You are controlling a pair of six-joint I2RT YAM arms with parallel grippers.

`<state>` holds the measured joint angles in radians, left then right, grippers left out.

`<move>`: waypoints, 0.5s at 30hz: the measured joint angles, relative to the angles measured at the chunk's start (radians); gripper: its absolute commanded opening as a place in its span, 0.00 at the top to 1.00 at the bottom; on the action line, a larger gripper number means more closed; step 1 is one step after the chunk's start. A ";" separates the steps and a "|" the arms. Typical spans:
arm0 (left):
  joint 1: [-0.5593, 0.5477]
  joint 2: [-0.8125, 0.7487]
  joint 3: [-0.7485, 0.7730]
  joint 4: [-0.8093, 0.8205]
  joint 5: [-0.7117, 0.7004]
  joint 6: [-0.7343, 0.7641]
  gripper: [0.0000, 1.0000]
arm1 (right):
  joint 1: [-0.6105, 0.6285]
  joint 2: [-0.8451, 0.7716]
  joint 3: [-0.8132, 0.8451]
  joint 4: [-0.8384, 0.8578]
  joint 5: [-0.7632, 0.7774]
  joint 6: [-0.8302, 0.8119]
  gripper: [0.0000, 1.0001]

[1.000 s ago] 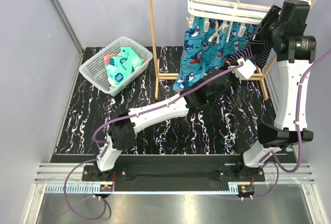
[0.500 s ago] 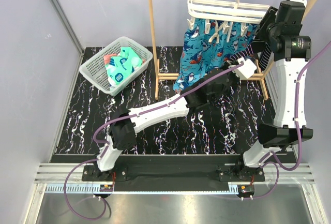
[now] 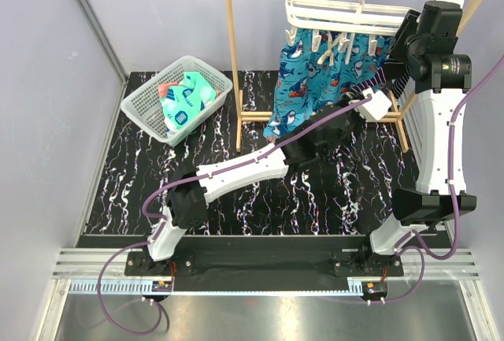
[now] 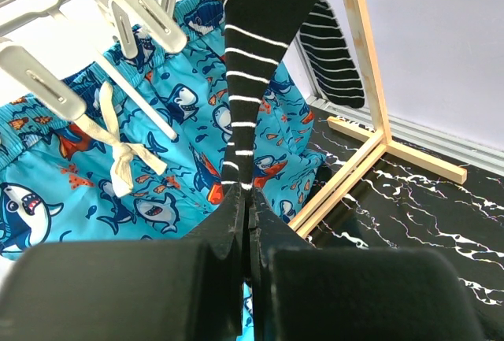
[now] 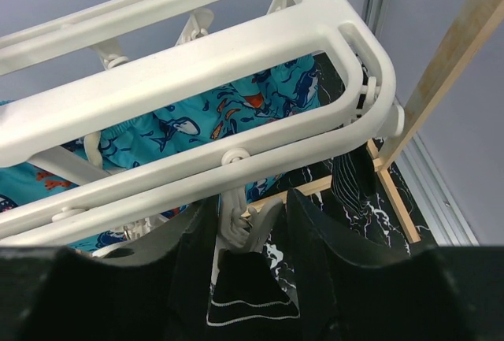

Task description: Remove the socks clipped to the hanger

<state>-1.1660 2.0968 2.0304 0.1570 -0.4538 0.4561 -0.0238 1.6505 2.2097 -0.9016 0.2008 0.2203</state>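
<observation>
The white hanger (image 3: pixel 339 14) hangs by its hook from the wooden rack (image 3: pixel 234 57). A black-and-white striped sock (image 4: pixel 264 50) hangs from one of its clips (image 5: pixel 248 215). My left gripper (image 4: pixel 246 195) is shut on this sock's lower end, and it shows under the hanger's right end (image 3: pixel 364 95) from above. My right gripper (image 5: pixel 248 199) is open just under the hanger's rail (image 5: pixel 197 50), one finger on each side of that clip, above the sock's cuff (image 5: pixel 252 302). A second striped sock (image 4: pixel 335 50) hangs further right.
A blue shark-print cloth (image 3: pixel 307 81) hangs clipped behind the socks. The rack's wooden post (image 4: pixel 362 65) stands just right of the held sock. A white mesh basket (image 3: pixel 143 101) at the back left holds teal (image 3: pixel 185 101) and coral socks.
My right gripper has barely moved, and its jaws have narrowed a little round the clip. The left arm has stayed put.
</observation>
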 measured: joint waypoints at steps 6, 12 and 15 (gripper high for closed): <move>-0.001 0.000 0.000 0.001 0.000 0.000 1.00 | 0.005 0.000 0.000 0.009 0.000 -0.013 0.60; -0.002 0.000 0.000 0.003 -0.001 0.000 1.00 | 0.006 0.000 0.000 0.014 0.002 -0.018 0.74; -0.002 0.000 0.000 0.003 -0.002 0.000 1.00 | 0.008 0.000 0.000 0.015 0.002 -0.019 0.88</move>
<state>-1.1679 2.0968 2.0304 0.1596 -0.4553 0.4561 -0.0158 1.6508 2.2101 -0.8867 0.2024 0.2012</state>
